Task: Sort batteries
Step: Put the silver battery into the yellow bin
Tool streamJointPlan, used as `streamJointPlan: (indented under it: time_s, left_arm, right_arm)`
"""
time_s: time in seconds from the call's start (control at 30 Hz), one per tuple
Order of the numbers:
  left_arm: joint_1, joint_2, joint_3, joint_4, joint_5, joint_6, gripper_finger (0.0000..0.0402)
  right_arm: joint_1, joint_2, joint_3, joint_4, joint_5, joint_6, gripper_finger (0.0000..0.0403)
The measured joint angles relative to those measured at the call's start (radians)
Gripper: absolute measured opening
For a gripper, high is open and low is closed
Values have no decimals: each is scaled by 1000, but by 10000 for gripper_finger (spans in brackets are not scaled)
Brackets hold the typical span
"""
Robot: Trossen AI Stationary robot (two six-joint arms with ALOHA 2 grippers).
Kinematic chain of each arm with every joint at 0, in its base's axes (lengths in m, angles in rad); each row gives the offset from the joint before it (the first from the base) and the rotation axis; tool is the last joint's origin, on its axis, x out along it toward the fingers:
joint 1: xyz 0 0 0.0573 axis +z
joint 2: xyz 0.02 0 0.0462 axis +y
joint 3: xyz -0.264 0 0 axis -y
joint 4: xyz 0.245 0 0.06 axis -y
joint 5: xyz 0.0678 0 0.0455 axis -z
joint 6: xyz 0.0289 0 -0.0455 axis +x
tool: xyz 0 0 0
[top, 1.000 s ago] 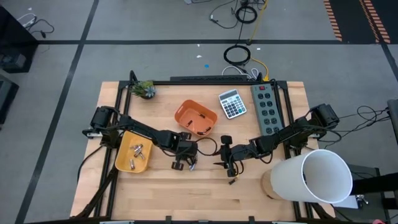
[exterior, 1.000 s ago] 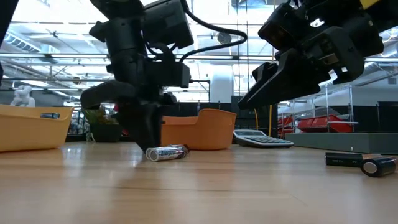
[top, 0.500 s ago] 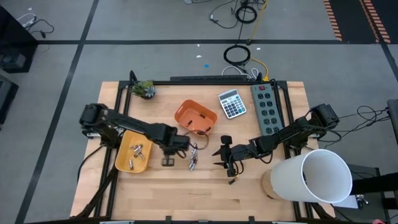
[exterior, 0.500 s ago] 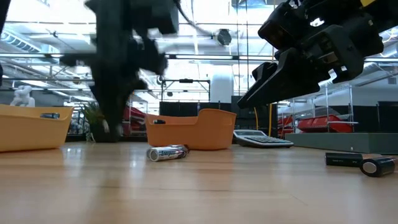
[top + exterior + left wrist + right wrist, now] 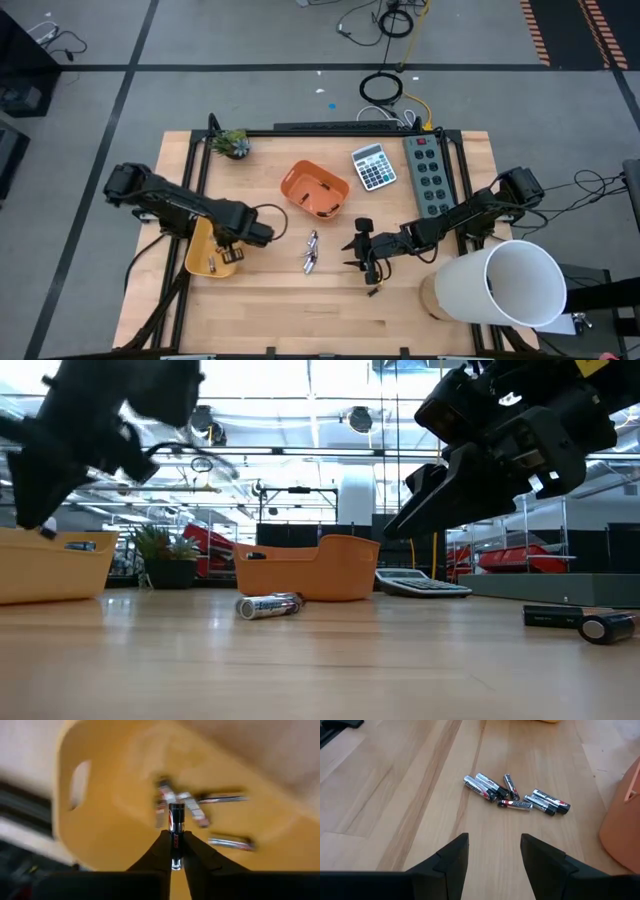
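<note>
My left gripper (image 5: 175, 839) hangs over the yellow tray (image 5: 205, 250) and is shut on one silvery battery (image 5: 176, 820). Several more batteries (image 5: 200, 807) lie on the tray's floor. A small pile of batteries (image 5: 312, 250) lies on the table between the two grippers, and it also shows in the right wrist view (image 5: 512, 795). My right gripper (image 5: 348, 255) waits open just right of that pile, its fingers (image 5: 452, 857) slanting down above the wood. Two dark batteries (image 5: 585, 624) lie apart near the right arm. My left gripper pinches the silvery battery between its two fingertips (image 5: 162, 845), which close on its upper end. The battery lies along the fingers and sticks out past their tips. It is lifted clear, above the inside of the yellow tray.
An orange bin (image 5: 315, 190) stands behind the pile, with a calculator (image 5: 373, 166) and a power strip (image 5: 428, 175) toward the far right. A large white cylinder (image 5: 510, 285) sits at the near right corner, a small plant (image 5: 232, 143) at the far left.
My left gripper has left the battery pile, risen and swung toward the table's left edge, ending over the yellow tray with a battery in its fingers. The rest of the pile has stayed on the table. The right arm has kept still.
</note>
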Motion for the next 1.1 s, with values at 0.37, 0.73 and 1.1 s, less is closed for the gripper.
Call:
streamJointPlan:
  time_s: [0.37,0.73,1.1]
  left_arm:
    - [11,-5,-2,-8,36,52,129]
    - [4,9,105,684,-120,360,132]
    - [-1,172,102,945,-129,365,132]
  right_arm:
    - [0,0,0,1,0,0,171]
    - [-9,1,0,6,0,-21,171]
    - [-5,1,-1,-14,0,-21,171]
